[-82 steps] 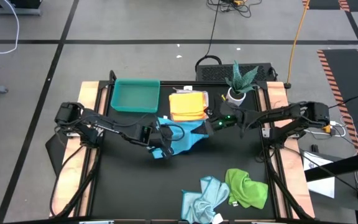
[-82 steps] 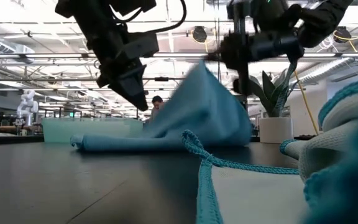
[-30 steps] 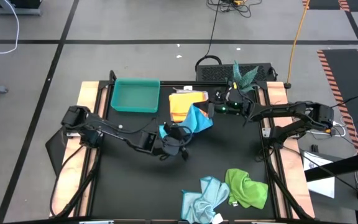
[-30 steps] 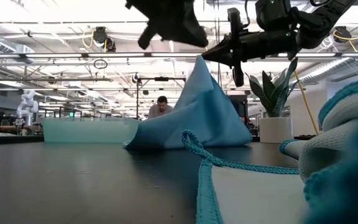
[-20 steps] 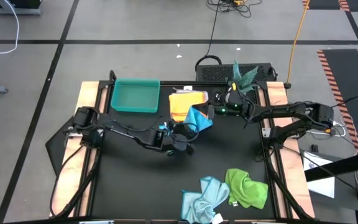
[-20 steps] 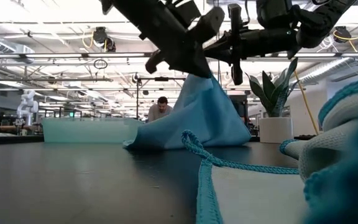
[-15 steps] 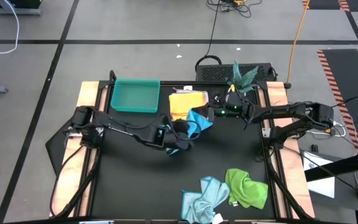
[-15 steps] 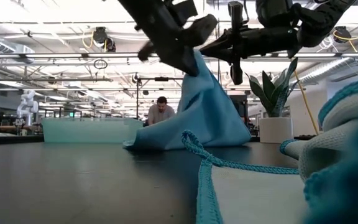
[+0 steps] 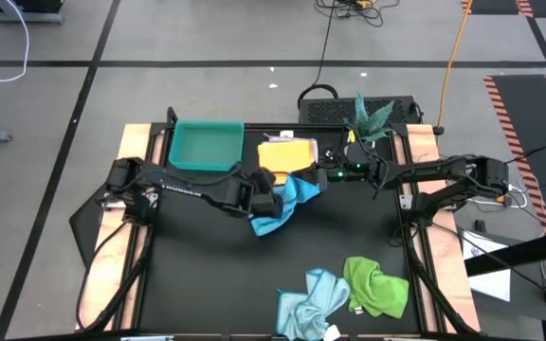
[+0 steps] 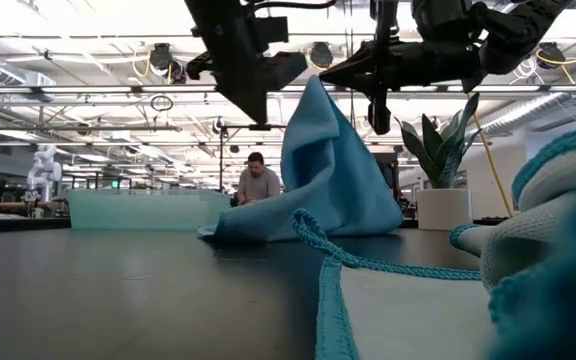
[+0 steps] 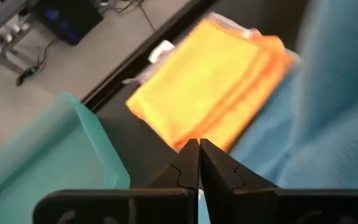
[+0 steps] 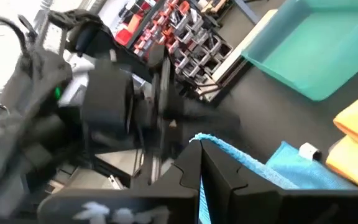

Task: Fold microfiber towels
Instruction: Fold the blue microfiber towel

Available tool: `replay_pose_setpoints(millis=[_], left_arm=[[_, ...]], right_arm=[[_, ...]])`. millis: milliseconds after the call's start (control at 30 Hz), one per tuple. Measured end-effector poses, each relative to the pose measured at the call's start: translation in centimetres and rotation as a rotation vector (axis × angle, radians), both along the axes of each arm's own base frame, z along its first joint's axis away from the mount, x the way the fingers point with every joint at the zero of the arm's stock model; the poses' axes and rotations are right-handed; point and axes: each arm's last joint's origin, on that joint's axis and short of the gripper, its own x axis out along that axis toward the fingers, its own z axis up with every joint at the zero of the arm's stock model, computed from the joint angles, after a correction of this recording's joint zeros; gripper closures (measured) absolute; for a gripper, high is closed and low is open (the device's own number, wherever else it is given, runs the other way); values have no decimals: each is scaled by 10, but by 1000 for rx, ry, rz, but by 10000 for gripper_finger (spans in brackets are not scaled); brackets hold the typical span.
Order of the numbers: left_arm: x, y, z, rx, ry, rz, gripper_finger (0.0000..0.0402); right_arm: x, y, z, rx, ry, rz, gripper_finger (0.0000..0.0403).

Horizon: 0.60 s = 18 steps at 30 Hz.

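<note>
The bright blue towel point(image 9: 287, 204) stands as a peak point(image 10: 328, 170) in mid-table, its lower part lying on the black top. My right gripper point(image 12: 199, 148) reaches in from the table's right and is shut on the peak. My left gripper point(image 11: 199, 146) is shut and slants down beside the towel's left flank point(image 10: 258, 115), pointing toward the folded yellow-orange towel point(image 9: 282, 159). No cloth shows between its tips, and I cannot tell whether it touches the towel. The green towel point(image 9: 377, 286) and pale blue towel point(image 9: 311, 289) lie crumpled near the front edge. My right gripper pinches the bright blue towel's top edge point(image 12: 211, 140) between its two fingers. The fingers come in about level from the table's right. The towel hangs below them like a tent, slack, with its lower part point(image 10: 268, 225) resting on the table.
A teal tray point(image 9: 207, 145) sits at the far left next to the yellow-orange towel. A potted plant point(image 9: 366, 128) stands at the far right. A pale blue hem point(image 10: 318, 265) and a white-grey cloth point(image 10: 528, 250) fill the low view's foreground. A person point(image 10: 258, 185) sits far behind the table.
My left gripper has moved toward the table's far edge and the yellow-orange towel, and it has turned while still slanting down. The blue towel's left flank has bulged into a fold. Its peak stays up at my right gripper.
</note>
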Motion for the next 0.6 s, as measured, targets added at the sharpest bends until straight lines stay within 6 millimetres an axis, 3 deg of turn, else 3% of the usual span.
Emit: replay_pose_setpoints(millis=[133,300,600], left_arm=[[-2,1,11,-58,-70,-5,385],[6,-15,26,-265,-175,-214,385],[17,-38,8,-277,-209,-223,385]], right_arm=[[-1,-2,0,-20,1,-7,403],[-2,-7,-1,-25,8,-16,403],[-3,-11,1,-29,-12,-15,403]])
